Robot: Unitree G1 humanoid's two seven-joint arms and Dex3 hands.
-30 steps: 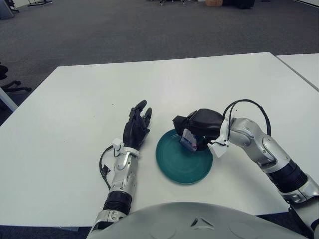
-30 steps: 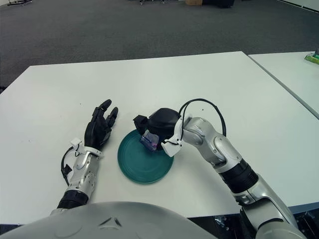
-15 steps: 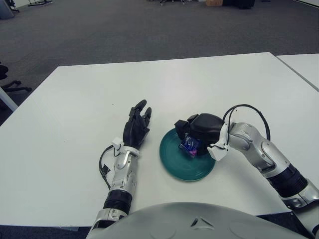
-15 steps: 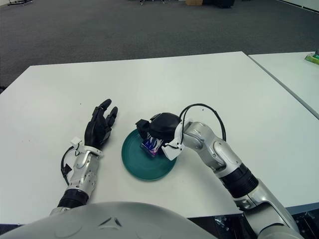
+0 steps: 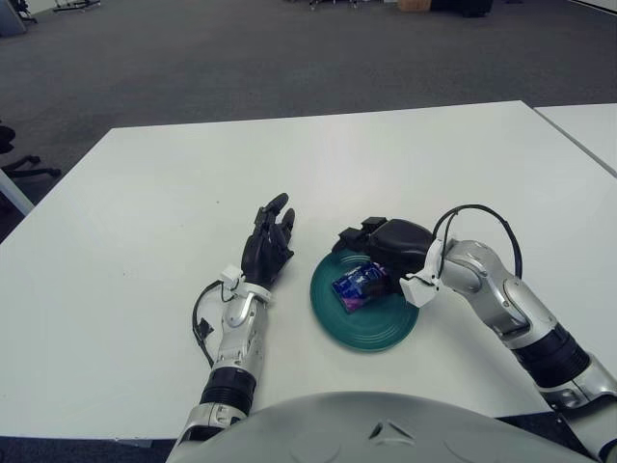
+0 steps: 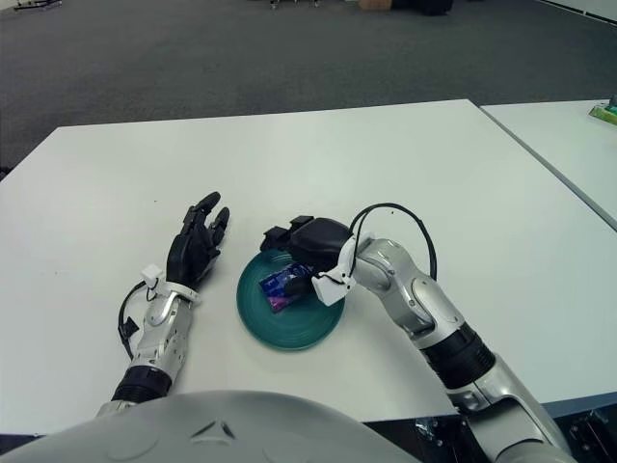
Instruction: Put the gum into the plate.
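Observation:
The gum (image 5: 357,285), a small blue and purple pack, lies flat inside the teal plate (image 5: 374,325) on the white table. My right hand (image 5: 378,245) hovers over the plate's far rim, just behind and right of the gum. Its fingers are curled and hold nothing, and the thumb is close to the pack's right end. The gum (image 6: 283,283) and my right hand (image 6: 307,240) also show in the right eye view. My left hand (image 5: 267,247) rests open on the table just left of the plate, fingers pointing away from me.
The white table (image 5: 145,222) stretches far to the left and back. A second white table (image 5: 593,125) stands to the right across a narrow gap. A grey carpet floor lies beyond. A black cable loops over my right wrist (image 5: 477,217).
The right hand lowered over the plate and let go of the gum, which now lies flat in the plate. The plate shifted slightly right. The left hand stayed put.

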